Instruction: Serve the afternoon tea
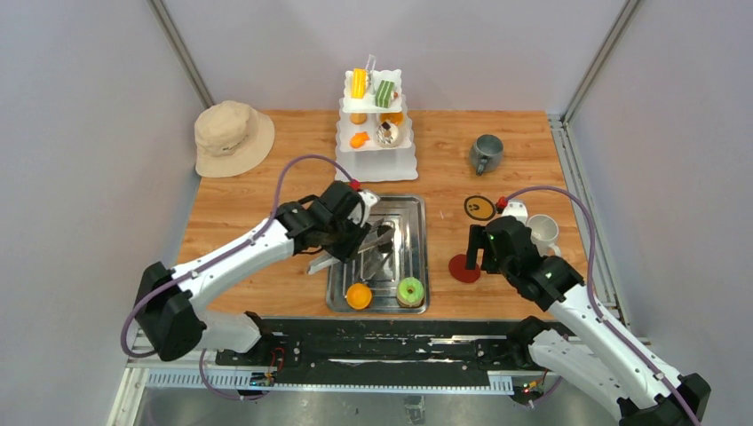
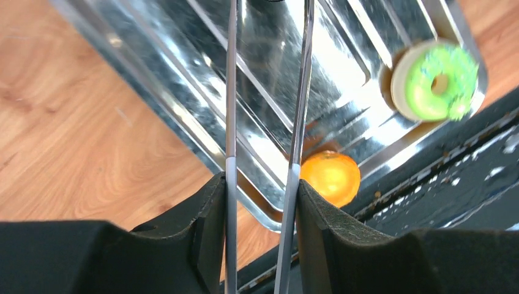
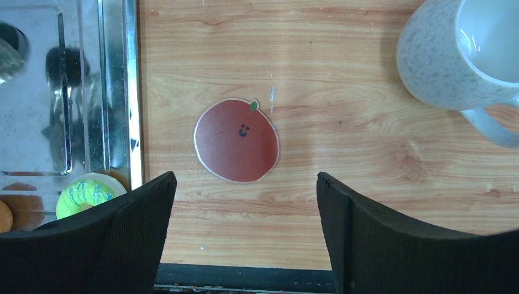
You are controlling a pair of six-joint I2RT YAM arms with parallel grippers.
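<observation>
My left gripper (image 1: pixel 353 241) (image 2: pixel 262 190) is shut on a pair of metal tongs (image 1: pixel 379 251) (image 2: pixel 231 92), whose blades reach over the steel tray (image 1: pixel 418 213) (image 2: pixel 183 122). A small dark item (image 1: pixel 386 233) sits at the tong tips; I cannot tell whether it is pinched. An orange pastry (image 1: pixel 359 295) (image 2: pixel 330 176) and a green donut (image 1: pixel 410 290) (image 2: pixel 437 82) (image 3: pixel 82 195) lie at the tray's near end. My right gripper (image 1: pixel 475 256) (image 3: pixel 245 177) is open and holds nothing, above a red coaster (image 1: pixel 463 268) (image 3: pixel 237 141). The white mug (image 1: pixel 542 232) (image 3: pixel 440 55) stands to its right.
A white tiered stand (image 1: pixel 376 158) with several pastries is at the back centre. A grey mug (image 1: pixel 486 153) stands at the back right, with a yellow-and-black coaster (image 1: pixel 480 208) in front of it. A beige bucket hat (image 1: pixel 233 138) lies at the back left.
</observation>
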